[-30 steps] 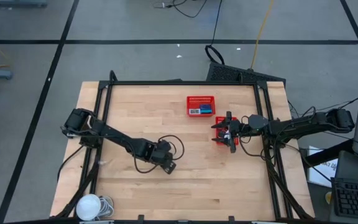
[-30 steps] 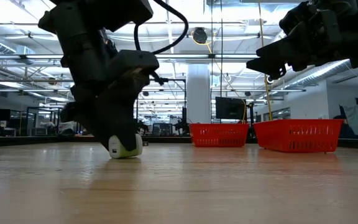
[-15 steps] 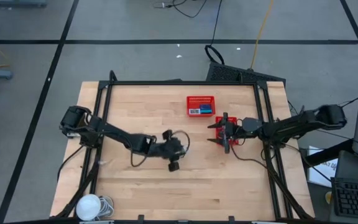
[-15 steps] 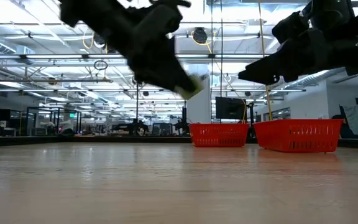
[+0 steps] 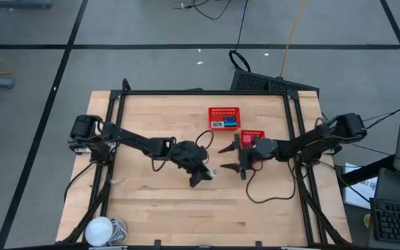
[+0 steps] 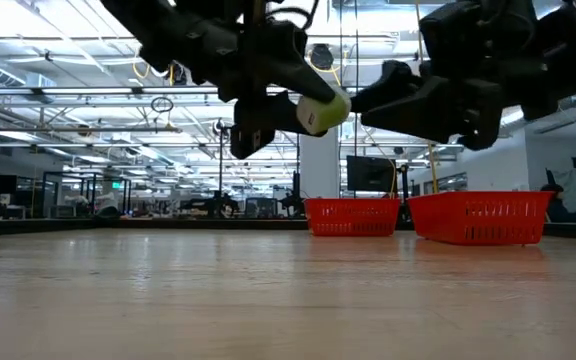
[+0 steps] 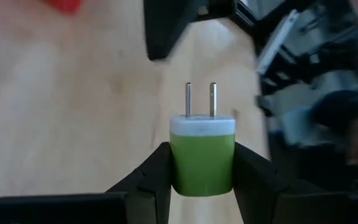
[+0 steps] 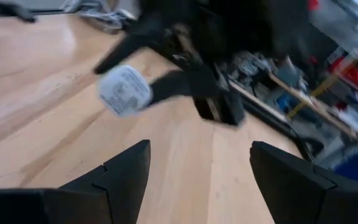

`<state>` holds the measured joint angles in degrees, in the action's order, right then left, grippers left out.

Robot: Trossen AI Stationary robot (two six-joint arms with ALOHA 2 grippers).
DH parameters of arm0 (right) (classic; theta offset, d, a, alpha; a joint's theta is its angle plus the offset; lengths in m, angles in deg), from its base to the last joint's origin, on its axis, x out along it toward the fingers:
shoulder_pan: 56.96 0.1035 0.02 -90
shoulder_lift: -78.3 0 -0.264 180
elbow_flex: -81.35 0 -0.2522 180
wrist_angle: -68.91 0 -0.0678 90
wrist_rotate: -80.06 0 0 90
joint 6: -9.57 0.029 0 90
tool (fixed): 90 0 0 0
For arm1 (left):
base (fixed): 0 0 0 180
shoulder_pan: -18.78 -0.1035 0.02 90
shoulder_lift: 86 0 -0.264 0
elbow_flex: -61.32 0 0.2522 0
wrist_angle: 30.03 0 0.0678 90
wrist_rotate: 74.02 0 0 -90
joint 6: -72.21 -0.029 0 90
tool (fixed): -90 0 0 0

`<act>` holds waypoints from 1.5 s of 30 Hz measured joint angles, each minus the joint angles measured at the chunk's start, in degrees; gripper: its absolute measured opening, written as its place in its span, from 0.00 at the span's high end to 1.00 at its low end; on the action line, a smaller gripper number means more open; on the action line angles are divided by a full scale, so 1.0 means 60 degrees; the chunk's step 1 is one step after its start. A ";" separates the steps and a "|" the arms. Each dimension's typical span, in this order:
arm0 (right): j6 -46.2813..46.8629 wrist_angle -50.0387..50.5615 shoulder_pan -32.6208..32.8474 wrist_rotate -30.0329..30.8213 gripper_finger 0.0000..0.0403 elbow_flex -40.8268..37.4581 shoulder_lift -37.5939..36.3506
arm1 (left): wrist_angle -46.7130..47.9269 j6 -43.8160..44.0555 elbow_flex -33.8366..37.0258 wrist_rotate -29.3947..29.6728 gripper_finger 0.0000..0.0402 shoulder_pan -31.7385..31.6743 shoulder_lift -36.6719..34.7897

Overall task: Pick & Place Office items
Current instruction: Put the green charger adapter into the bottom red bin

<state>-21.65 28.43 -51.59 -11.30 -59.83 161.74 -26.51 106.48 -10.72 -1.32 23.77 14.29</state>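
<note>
Two tools faced each other near the centre of the high view. The left tool (image 5: pixel 201 175) had lifted from the counter near mid-frame, closed on a small green and white charger plug (image 5: pixel 211 173). The right tool (image 5: pixel 230 158) had reached out past the red basket (image 5: pixel 252 137) at centre right and stood just beside the plug, its jaws spread wide with nothing between them. A second red basket (image 5: pixel 224 117), upper centre, held some small items.

In the low view, the plug (image 6: pixel 324 110) hung high in the upper centre, well clear of the counter, where a second earlier it had been down at the surface. The right arm's dark bulk filled the upper right, close by.

In the left wrist view, the left tool's fingers (image 7: pixel 160 174) clamped the green body of the plug (image 7: pixel 202 155), prongs pointing away toward the other arm.

In the right wrist view, the plug's white face (image 8: pixel 124 89) showed at upper left, ahead of the wide-set fingers (image 8: pixel 124 174).

Judgement: a hand-over from left to right appeared to be in preparation, not yet completed.
</note>
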 joint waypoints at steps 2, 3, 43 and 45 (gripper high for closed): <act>-0.0314 0.0018 0.0132 -0.0083 0.35 0.0226 0.0316 | -0.0105 0.0453 0.0000 -0.0768 0.68 -0.0305 0.0001; -0.0445 0.0019 0.0193 -0.0117 0.35 0.0362 0.0492 | -0.0168 0.0548 -0.0007 -0.1096 0.68 -0.0451 0.0001; -0.1356 0.0489 0.0862 0.0114 0.69 0.1654 0.1802 | -0.0237 -0.0387 -0.0015 -0.3886 0.50 -0.2022 -0.0134; -0.1279 0.0834 0.0812 0.0015 0.69 0.1635 0.1836 | -0.0221 -0.0392 -0.0029 -0.4474 0.40 -0.2350 -0.0319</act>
<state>-29.32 33.44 -46.72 -11.21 -50.02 172.75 -27.84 104.13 -10.90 -28.16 9.67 12.37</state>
